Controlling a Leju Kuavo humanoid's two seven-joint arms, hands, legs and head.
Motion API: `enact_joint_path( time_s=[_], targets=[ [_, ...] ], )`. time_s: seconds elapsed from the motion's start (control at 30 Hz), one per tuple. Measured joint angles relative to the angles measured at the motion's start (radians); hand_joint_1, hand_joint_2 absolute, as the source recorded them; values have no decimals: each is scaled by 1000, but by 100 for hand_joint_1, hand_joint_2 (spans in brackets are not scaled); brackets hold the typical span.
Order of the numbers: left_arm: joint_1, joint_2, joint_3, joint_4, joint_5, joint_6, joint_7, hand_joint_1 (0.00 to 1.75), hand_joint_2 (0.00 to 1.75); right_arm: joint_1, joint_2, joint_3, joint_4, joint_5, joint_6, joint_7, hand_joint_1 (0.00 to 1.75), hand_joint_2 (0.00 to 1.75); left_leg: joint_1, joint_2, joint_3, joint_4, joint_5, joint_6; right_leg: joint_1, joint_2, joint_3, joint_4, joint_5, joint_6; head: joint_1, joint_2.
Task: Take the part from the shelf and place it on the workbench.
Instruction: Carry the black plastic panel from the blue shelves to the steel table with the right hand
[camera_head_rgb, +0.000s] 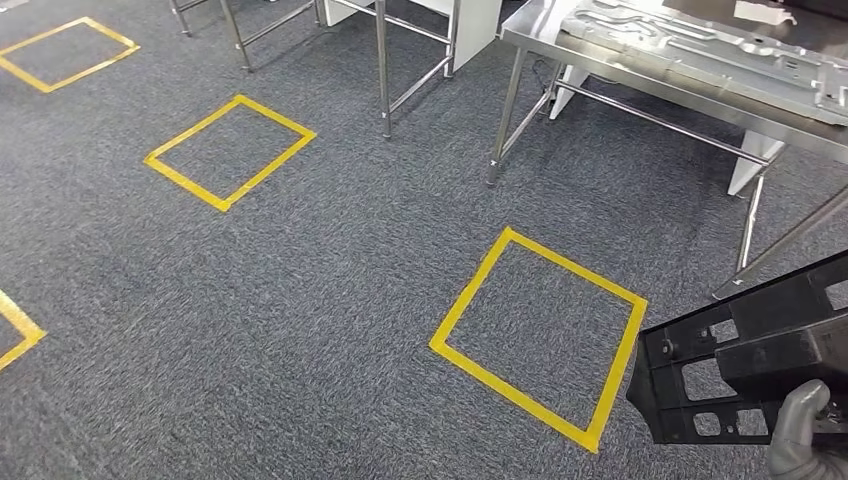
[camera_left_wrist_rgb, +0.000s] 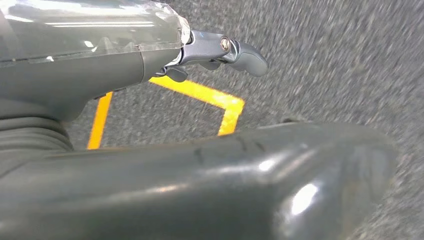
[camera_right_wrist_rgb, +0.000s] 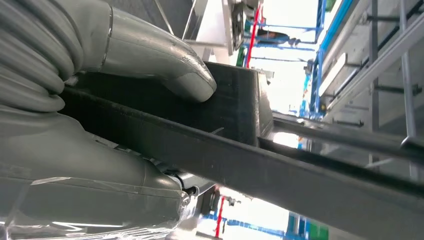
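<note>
Carry step: the black part (camera_head_rgb: 745, 355) is off the shelf and in the right hand (camera_head_rgb: 800, 435), thumb (camera_right_wrist_rgb: 165, 65) clamped on its top face with the palm beneath, held above table height and well short of the steel workbench (camera_head_rgb: 640, 85). A pressed metal panel (camera_head_rgb: 700, 45) already lies on the workbench. The left hand (camera_left_wrist_rgb: 220, 52) hangs over carpet w/ nothing in it, fingers apart (its wrist view is blurred). Next, I'd judge: walk past the yellow floor square (camera_head_rgb: 540, 335) toward the workbench, bring the part over its edge, set it on bare steel beside the panel.
</note>
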Motion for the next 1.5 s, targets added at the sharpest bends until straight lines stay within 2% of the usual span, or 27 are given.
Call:
enact_joint_path(
  time_s=[0.03, 0.1, 0.17, 0.23, 0.3, 0.37, 0.43, 0.5, 0.57, 0.6, 0.63, 0.67, 0.73, 0.8, 0.87, 0.93, 1.0, 1.03, 1.1, 1.13, 1.17, 1.23, 1.27, 1.3, 1.4, 1.47, 1.5],
  targets=[
    [1, 3, 1, 0, 9, 2, 10, 0, 0, 2, -3, 9, 0, 3, -9, 0, 175, 175, -2, 15, 0, 0, -2, 1, -2, -11, -29, 59, -22, 3, 0, 0],
    [3, 8, 7, 0, 30, 6, 22, 0, 0, 8, -7, 26, 0, 10, -19, 0, 175, 175, -5, 43, 3, 1, -6, 1, -5, -22, -44, 89, -14, 5, 0, 0],
    [3, 11, 14, 0, 45, 6, 23, 0, 0, 11, -10, 37, -2, 18, -23, 0, 175, 175, -7, 66, 11, 1, -12, -2, -4, -40, 21, -31, 53, -2, 0, 0],
    [3, 12, 22, 0, 56, 2, 18, 0, 0, 13, -10, 45, -6, 29, -24, 0, 175, 175, -10, 86, 20, -1, -18, -9, 4, -75, 87, -153, 93, -18, 0, 0],
    [5, 15, 30, 0, 64, -4, 10, 0, 0, 13, -9, 56, -11, 46, -26, 0, 175, 175, -10, 104, 26, -3, -22, -20, 13, -83, 98, -182, 92, -31, 0, 0],
    [5, 20, 35, 0, 66, -6, 4, 0, 0, 15, -7, 68, -15, 62, -34, 0, 175, 175, -9, 120, 32, -4, -26, -32, 10, -62, 100, -192, 97, -40, 0, 0],
    [4, 25, 37, 0, 69, -8, 0, 0, 0, 14, -7, 82, -18, 72, -48, -1, 175, 175, -9, 87, 22, 30, -52, -42, 2, -42, 108, -207, 105, -49, 0, 0],
    [6, 31, 41, 0, 71, -12, -3, 0, 0, 10, -6, 98, -20, 76, -61, -1, 175, 175, -6, 31, -31, 144, -113, -47, 0, -23, 111, -212, 107, -56, -1, 0],
    [12, 38, 47, 0, 72, -17, -5, 0, 0, 9, -6, 112, -20, 76, -70, 0, 175, 175, -3, 11, -93, 267, -158, -50, 1, 1, 111, -209, 106, -58, -1, 0],
    [14, 41, 49, 0, 72, -20, -6, 0, 0, 10, -6, 118, -20, 77, -73, 0, 175, 175, -3, 9, -105, 284, -151, -51, 1, 15, 111, -206, 105, -58, -1, 0],
    [15, 44, 51, 0, 72, -23, -7, 0, 0, 10, -7, 123, -20, 77, -76, 0, 175, 175, -1, 6, -98, 258, -122, -51, 1, 29, 112, -202, 103, -56, -1, 0],
    [14, 47, 52, 0, 72, -25, -8, 0, 0, 11, -7, 127, -20, 77, -77, 0, 175, 175, 1, -3, -73, 196, -80, -52, 1, 42, 112, -197, 100, -54, -1, 0],
    [14, 51, 55, 0, 73, -27, -9, 0, 0, 11, -7, 135, -20, 77, -78, 0, 175, 175, 8, -46, -17, 67, -24, -50, 1, 67, 109, -184, 92, -46, -1, 0],
    [14, 53, 57, 0, 73, -27, -9, 0, 0, 12, -8, 142, -20, 77, -79, 0, 175, 175, 9, -72, 4, 19, -19, -43, 0, 89, 101, -176, 90, -35, -1, 0],
    [13, 52, 58, 0, 74, -27, -6, 0, 0, 16, -9, 145, -21, 77, -82, 0, 175, 175, 7, -54, 7, 14, -18, -31, -3, 108, 94, -176, 92, -22, -1, 0],
    [9, 52, 58, 0, 73, -26, -2, 0, 0, 18, -11, 146, -22, 75, -89, 0, 175, 175, 9, -31, 11, 6, -13, -17, -2, 77, 81, -151, 76, -10, -1, 0],
    [10, 51, 58, 0, 72, -26, 6, 0, 0, 16, -15, 150, -21, 75, -100, 0, 175, 175, 9, -6, 13, 1, -12, -8, -2, 12, 32, -55, 23, 0, 0, 0],
    [12, 52, 59, 0, 72, -26, 11, 0, 0, 15, -17, 154, -19, 76, -108, 0, 175, 175, 7, 8, 13, 1, -14, -5, -4, -7, -4, 13, -7, 4, 0, 0],
    [16, 52, 59, 0, 71, -26, 20, 0, 0, 17, -19, 161, -13, 79, -132, 0, 175, 175, 5, 35, 14, 2, -18, -5, -8, -19, -53, 101, -28, 10, 0, 0],
    [15, 52, 60, 0, 71, -26, 23, 0, 0, 18, -19, 163, -9, 80, -142, 0, 175, 175, 5, 47, 17, 2, -21, -7, -10, -23, -50, 90, -8, 11, 0, 0],
    [15, 52, 60, 0, 71, -26, 24, 0, 0, 18, -20, 165, -5, 82, -151, 1, 175, 175, 5, 59, 22, 2, -25, -9, -10, -30, -26, 42, 27, 10, 0, 0],
    [14, 51, 60, 0, 71, -25, 27, 0, 0, 17, -22, 168, 1, 90, -174, 6, 175, 175, 4, 77, 33, 2, -34, -15, -6, -69, 45, -95, 89, 2, 0, 0],
    [14, 51, 60, 0, 69, -25, 29, 0, 0, 16, -24, 171, 5, 99, -197, 15, 175, 175, 2, 84, 36, 1, -39, -21, -1, -85, 68, -141, 100, -5, 0, 0],
    [13, 52, 60, 0, 67, -25, 30, 0, 0, 16, -28, 175, 9, 108, -225, 27, 175, 175, 0, 90, 39, 1, -44, -27, 4, -95, 78, -164, 100, -13, 0, 0],
    [7, 53, 60, 0, 56, -26, 31, 0, 0, 18, -41, 181, 20, 123, -304, 61, 175, 175, -3, 100, 53, -1, -58, -46, 7, -76, 84, -175, 89, -34, -1, 0],
    [6, 54, 59, 0, 51, -27, 29, 0, 0, 16, -50, 182, 23, 127, -326, 71, 175, 175, 0, 65, 39, 45, -85, -54, 1, -64, 97, -183, 86, -47, -1, 0],
    [7, 54, 59, 0, 50, -27, 29, 0, 0, 15, -54, 185, 24, 130, -332, 73, 175, 175, 2, 39, 8, 105, -110, -56, 0, -58, 103, -185, 83, -54, -1, 0]
  ],
)
